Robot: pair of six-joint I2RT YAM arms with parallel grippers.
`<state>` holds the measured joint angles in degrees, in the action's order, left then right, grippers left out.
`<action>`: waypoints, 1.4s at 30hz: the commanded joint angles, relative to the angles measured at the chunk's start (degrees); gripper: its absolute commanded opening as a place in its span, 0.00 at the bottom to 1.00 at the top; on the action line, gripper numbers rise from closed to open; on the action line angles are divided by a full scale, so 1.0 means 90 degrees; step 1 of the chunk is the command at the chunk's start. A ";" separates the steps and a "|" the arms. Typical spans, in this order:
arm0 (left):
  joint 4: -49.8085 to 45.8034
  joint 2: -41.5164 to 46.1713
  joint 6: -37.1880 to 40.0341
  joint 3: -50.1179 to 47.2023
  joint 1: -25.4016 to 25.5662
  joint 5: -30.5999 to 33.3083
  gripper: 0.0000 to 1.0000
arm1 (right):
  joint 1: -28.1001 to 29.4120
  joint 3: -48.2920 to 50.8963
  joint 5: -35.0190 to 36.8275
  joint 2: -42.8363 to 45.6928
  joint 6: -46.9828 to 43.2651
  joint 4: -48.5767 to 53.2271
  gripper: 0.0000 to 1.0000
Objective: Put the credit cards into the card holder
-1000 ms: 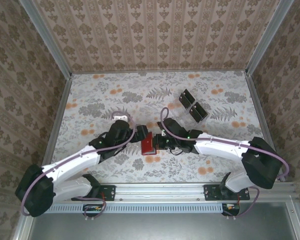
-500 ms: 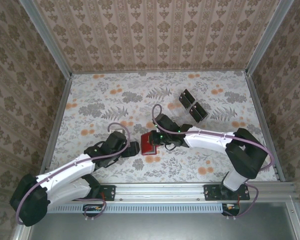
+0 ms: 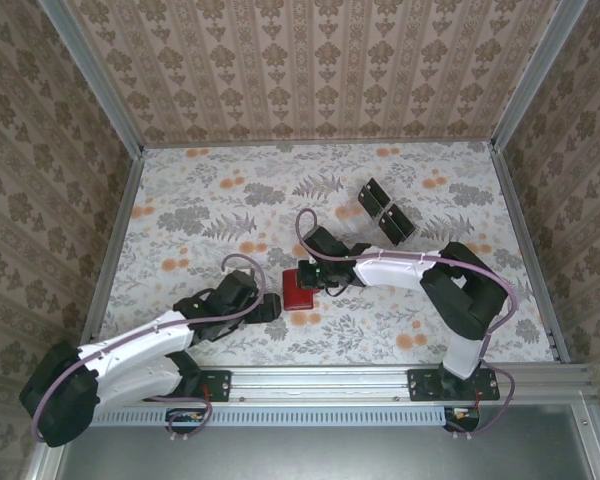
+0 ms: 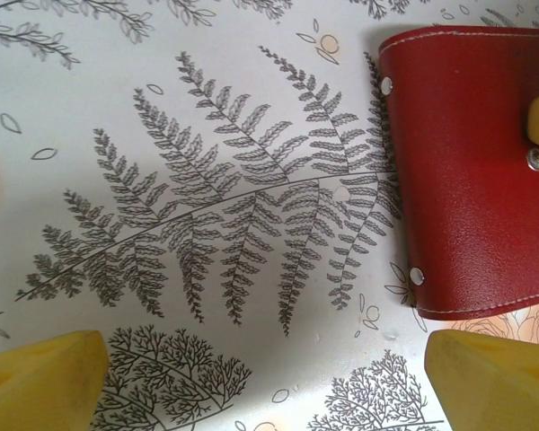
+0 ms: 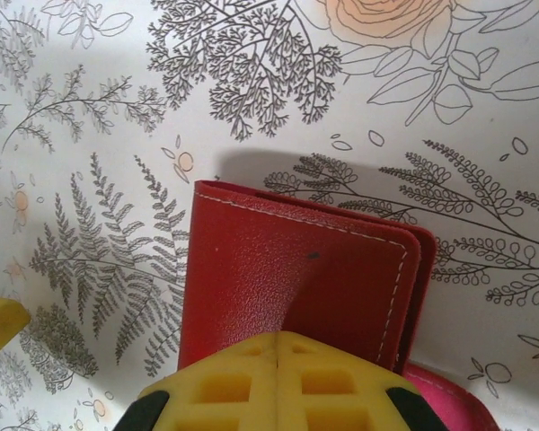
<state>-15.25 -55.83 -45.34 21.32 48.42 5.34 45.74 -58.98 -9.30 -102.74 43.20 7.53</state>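
Mid-table, card holder (image 3: 298,295), right jaws closed over one edge

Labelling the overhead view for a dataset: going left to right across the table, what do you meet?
Left arm's tool → small red leather-like card holder → flat black rectangular credit cards.

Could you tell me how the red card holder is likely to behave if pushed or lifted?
The card holder lies flat and folded, so it would probably slide rather than tip. Its stitched, leather-like covers look pliable and sit slightly apart at one edge, so lifting one cover may let it flop open.
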 commanded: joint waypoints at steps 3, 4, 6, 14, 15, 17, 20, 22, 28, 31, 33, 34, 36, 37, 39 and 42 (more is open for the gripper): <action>0.0483 -0.0218 0.0255 0.0081 0.0141 -0.0057 1.00 | -0.0086 0.0036 -0.0203 -0.0071 -0.0103 -0.0230 0.00; 0.0538 -0.0281 0.0273 0.0106 0.0157 -0.0057 1.00 | -0.0082 0.0067 -0.0215 -0.0082 -0.0093 -0.0255 0.00; 0.0611 -0.0407 0.0302 0.0164 0.0181 -0.0037 1.00 | -0.0092 0.0107 -0.0236 -0.0093 -0.0074 -0.0299 0.00; 0.0896 -0.0912 0.0417 0.0431 0.0268 -0.0047 1.00 | -0.0109 0.0147 -0.0299 -0.0146 -0.0064 -0.0363 0.00; 0.0924 -0.0941 0.0425 0.0437 0.0265 -0.0047 1.00 | -0.0108 0.0147 -0.0296 -0.0147 -0.0064 -0.0373 0.00; 0.0982 -0.0987 0.0435 0.0477 0.0276 -0.0047 1.00 | -0.0107 0.0155 -0.0310 -0.0151 -0.0055 -0.0380 0.00; 0.1052 -0.1081 0.0440 0.0509 0.0284 -0.0085 1.00 | -0.0121 0.0186 -0.0315 -0.0161 -0.0052 -0.0414 0.00; 0.1074 -0.1152 0.0442 0.0521 0.0303 -0.0103 1.00 | -0.0120 0.0200 -0.0322 -0.0162 -0.0025 -0.0438 0.00; 0.1118 -0.1360 0.0431 0.0519 0.0333 -0.0056 1.00 | -0.0117 0.0223 -0.0336 -0.0176 -0.0007 -0.0480 0.00; 0.1137 -0.1472 0.0451 0.0512 0.0349 -0.0001 1.00 | -0.0122 0.0224 -0.0349 -0.0171 -0.0006 -0.0466 0.00; 0.1172 -0.1570 0.0477 0.0507 0.0361 0.0038 1.00 | -0.0124 0.0225 -0.0353 -0.0172 0.0003 -0.0466 0.00; 0.1176 -0.1624 0.0501 0.0495 0.0360 0.0062 1.00 | -0.0125 0.0225 -0.0344 -0.0176 -0.0003 -0.0471 0.00; 0.1201 -0.1743 0.0518 0.0474 0.0370 0.0099 1.00 | -0.0127 0.0214 -0.0353 -0.0162 0.0004 -0.0466 0.00; 0.1195 -0.1804 0.0527 0.0459 0.0381 0.0142 1.00 | -0.0130 0.0216 -0.0364 -0.0158 0.0001 -0.0456 0.00; 0.1172 -0.1895 0.0507 0.0425 0.0397 0.0225 1.00 | -0.0129 0.0197 -0.0373 -0.0125 -0.0001 -0.0436 0.00; 0.1100 -0.1926 0.0398 0.0375 0.0469 0.0369 1.00 | -0.0173 0.0157 -0.0373 -0.0004 -0.0015 -0.0292 0.00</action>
<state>-5.45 -71.07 -41.93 25.19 52.29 7.88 44.82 -57.58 -11.25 -103.26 43.24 3.64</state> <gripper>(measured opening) 0.997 0.044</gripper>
